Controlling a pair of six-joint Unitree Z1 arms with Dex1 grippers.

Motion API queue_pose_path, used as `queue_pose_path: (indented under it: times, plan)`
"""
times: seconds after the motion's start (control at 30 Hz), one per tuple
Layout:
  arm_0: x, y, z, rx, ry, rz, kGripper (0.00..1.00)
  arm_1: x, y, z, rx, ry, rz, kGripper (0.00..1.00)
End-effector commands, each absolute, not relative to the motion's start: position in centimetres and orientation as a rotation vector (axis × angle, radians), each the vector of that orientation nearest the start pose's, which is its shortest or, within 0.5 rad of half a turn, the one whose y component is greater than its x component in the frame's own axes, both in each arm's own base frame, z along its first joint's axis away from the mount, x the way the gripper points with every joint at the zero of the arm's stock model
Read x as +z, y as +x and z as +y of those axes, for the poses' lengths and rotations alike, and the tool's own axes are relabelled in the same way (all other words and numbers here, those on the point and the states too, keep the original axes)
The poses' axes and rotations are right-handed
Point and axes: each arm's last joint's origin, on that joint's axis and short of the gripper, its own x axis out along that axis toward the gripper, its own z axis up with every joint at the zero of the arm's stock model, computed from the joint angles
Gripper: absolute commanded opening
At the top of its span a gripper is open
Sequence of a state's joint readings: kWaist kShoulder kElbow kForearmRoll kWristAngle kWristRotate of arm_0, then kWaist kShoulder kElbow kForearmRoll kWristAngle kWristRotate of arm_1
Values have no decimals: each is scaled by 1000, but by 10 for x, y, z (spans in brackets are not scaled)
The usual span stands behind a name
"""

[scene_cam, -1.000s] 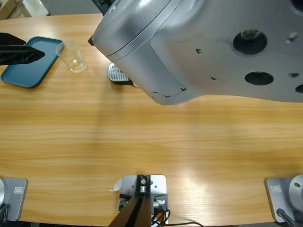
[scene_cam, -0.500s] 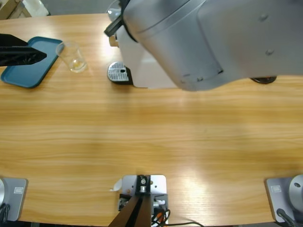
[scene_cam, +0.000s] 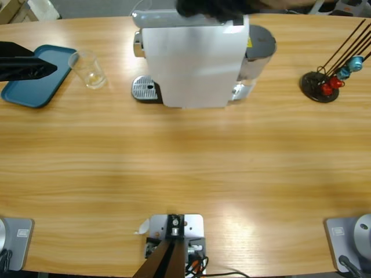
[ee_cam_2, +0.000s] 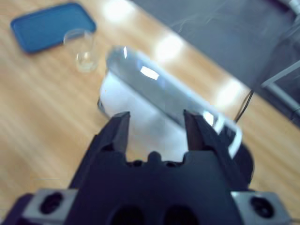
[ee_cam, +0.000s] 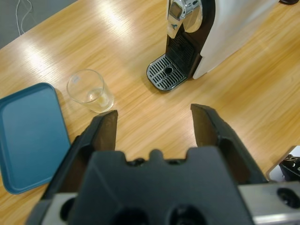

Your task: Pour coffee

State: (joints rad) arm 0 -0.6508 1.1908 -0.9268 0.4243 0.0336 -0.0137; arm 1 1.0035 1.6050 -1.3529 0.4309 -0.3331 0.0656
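Stretching across a long wooden worktop [scene_cam: 185,174], the scene runs left to right. Far left, a blue tray [scene_cam: 35,78] lies flat; the left gripper [ee_cam: 154,119] hovers above it, fingers spread and empty. Just beside the tray, a clear glass [scene_cam: 88,69] holds a trace of coffee [ee_cam: 101,99], standing apart from the white capsule coffee machine's [scene_cam: 194,63] drip grate [scene_cam: 145,90], probably awaiting pickup. The right gripper [ee_cam_2: 154,129] hangs above the machine, fingers spread. Far right stands a capsule rack [scene_cam: 324,84].

No readable text, label, brand, number or sign shows anywhere.
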Motion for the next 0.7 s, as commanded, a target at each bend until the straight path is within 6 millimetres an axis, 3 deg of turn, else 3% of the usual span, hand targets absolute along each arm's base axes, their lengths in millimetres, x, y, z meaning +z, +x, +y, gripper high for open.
queue_pose_path:
  times: [0.03,0.17,0.43,0.53,0.7]
  plan:
    - [341,145,-112,-615,225,705,908,357,138,176,605,-327,721,942]
    - [339,143,-111,-638,207,714,908,334,118,149,602,-304,794,998]
    - [338,128,-85,-580,163,667,908,320,84,100,599,-213,712,982]
    - [333,134,-84,-546,143,678,904,315,78,92,602,-234,732,991]
    - [302,160,-88,-475,101,714,899,316,75,89,631,-232,739,1000]
